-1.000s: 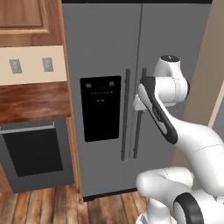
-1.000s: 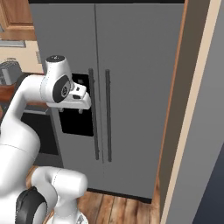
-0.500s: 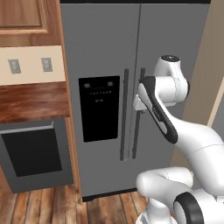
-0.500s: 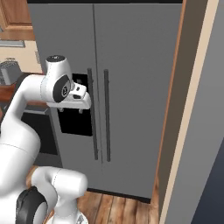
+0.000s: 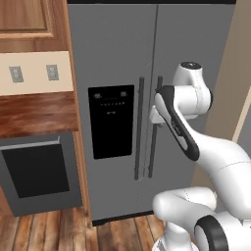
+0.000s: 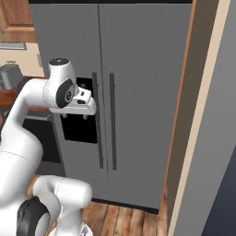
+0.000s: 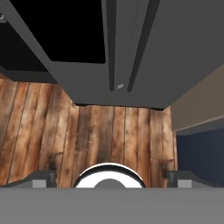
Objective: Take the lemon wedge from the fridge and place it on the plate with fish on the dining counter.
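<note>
The fridge (image 5: 147,98) stood directly ahead of the robot with both doors closed, its two long dark vertical handles (image 5: 139,128) side by side at the centre seam and the black dispenser panel (image 5: 112,120) set in the left door. The lemon wedge could not be seen, the closed doors hiding the interior. The arm was raised in front of the fridge with its wrist level with the upper part of the handles; the hand (image 6: 74,116) hung just in front of the dispenser panel in the right base view, pointing downward, near the handles but with no visible contact. From the hand view the two fingertips (image 7: 41,178) sat at the lower corners, far apart from each other, so the hand was spread wide and held nothing. That view looked down the fridge front, showing the lower ends of both handles, the bottom of the dispenser panel and the wooden plank floor (image 7: 113,135) below. To the left of the fridge were a wooden upper cabinet (image 5: 29,24), a beige wall strip carrying two outlets (image 5: 52,72), a reddish-brown counter (image 5: 34,113) and a dark-fronted oven (image 5: 37,174) beneath it. To the right of the fridge stood a tall wood-edged panel (image 6: 184,115) next to a beige wall.
</note>
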### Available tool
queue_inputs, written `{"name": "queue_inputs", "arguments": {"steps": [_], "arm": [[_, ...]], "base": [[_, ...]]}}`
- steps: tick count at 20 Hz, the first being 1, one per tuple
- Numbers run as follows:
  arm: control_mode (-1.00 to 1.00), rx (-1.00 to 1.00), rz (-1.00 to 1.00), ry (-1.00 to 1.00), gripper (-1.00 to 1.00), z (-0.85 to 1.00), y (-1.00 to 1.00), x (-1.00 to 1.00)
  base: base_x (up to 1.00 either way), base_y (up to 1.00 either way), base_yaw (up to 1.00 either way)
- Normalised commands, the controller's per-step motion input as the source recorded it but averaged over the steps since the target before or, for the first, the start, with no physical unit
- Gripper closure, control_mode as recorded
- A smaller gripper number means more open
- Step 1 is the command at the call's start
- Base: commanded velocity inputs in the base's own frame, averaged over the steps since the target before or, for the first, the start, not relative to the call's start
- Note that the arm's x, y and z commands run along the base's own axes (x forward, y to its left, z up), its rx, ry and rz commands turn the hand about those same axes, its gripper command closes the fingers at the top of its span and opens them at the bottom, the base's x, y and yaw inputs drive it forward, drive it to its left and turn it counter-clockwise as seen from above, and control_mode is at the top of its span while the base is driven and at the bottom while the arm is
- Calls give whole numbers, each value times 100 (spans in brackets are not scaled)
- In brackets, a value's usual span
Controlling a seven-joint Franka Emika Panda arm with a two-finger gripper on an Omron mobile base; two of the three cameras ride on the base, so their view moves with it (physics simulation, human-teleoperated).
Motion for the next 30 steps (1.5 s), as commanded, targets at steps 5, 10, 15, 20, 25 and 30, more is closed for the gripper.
{"name": "queue_inputs", "arguments": {"steps": [5, 10, 15, 20, 25, 30], "arm": [[-100, 0, 0, -8, -100, -28, -62, 52], [-100, 0, 4, -3, -100, -23, -33, 80], [-100, 0, 0, -3, -100, -8, -3, 74], [-100, 7, 0, -15, -100, 0, -6, 42], [-100, 0, 0, -5, -100, -12, 0, 51], [-100, -1, 0, -2, -100, -21, 0, 54]], "base": [[0, 0, 0], [0, 0, 0], [0, 0, 0], [0, 0, 0], [0, 0, 0], [0, 0, 0]]}}
